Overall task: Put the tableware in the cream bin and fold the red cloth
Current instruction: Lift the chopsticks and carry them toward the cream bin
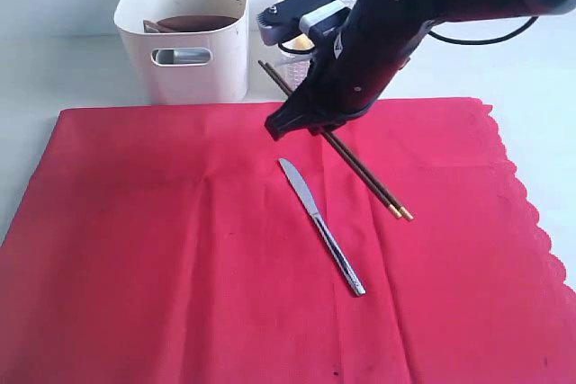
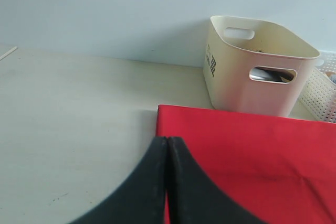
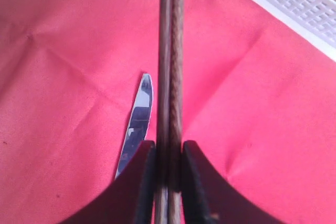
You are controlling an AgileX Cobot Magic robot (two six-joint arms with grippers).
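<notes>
Pale desk [image 1: 54, 69], red cloth [image 1: 162, 249] spread flat on it. Right pincer [image 1: 295, 123] clamped narrow on chopsticks [image 1: 369, 177] near mid-length, likely so pair balances for carrying. Arm slants steeply down over cloth. Knife [image 1: 319, 222] lies on cloth just beside pincer. Cream bin [image 1: 193, 78] beyond pincer, apart. Left pincer [image 2: 167, 145] closed, empty, near cloth corner.

No readable text, only dark blurred print [image 2: 211, 64] on side of cream bin [image 2: 233, 85]

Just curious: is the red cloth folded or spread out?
Spread out: the red cloth lies flat and wide, silver knife resting on it.
</notes>
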